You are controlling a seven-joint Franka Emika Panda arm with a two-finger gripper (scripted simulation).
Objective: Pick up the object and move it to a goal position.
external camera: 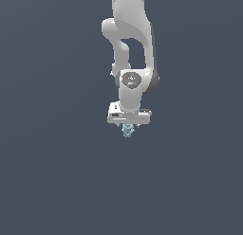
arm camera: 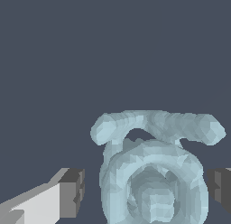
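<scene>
From my wrist camera the nearest thing is the object [arm camera: 155,173], a pale blue-teal lump with a faceted, bumpy skin that fills the lower middle of the frame. I can make out a rounded, ringed body with a hollowed centre, and above it a curved bar with knobbed ends, joined to the body by short necks. On either side of it I see the gripper [arm camera: 146,189]: one finger [arm camera: 54,200] is a white bar ending in a dark grey pad at the lower left of the frame, the other shows only as a dark pad at the lower right edge. The jaws stand apart by about the width of the figurine; a narrow strip of background shows between the left pad and the object, while the right pad sits just beside its flank, and I cannot tell whether either pad is actually pressing on it. Behind all this there is only flat slate-grey. Switching to the exterior view, the white arm [external camera: 130,44] comes down from the top centre of the frame, and the gripper [external camera: 128,127] hangs from it just above the middle. The object [external camera: 127,131] peeks out directly beneath the hand, small and teal, between the fingertips.
</scene>
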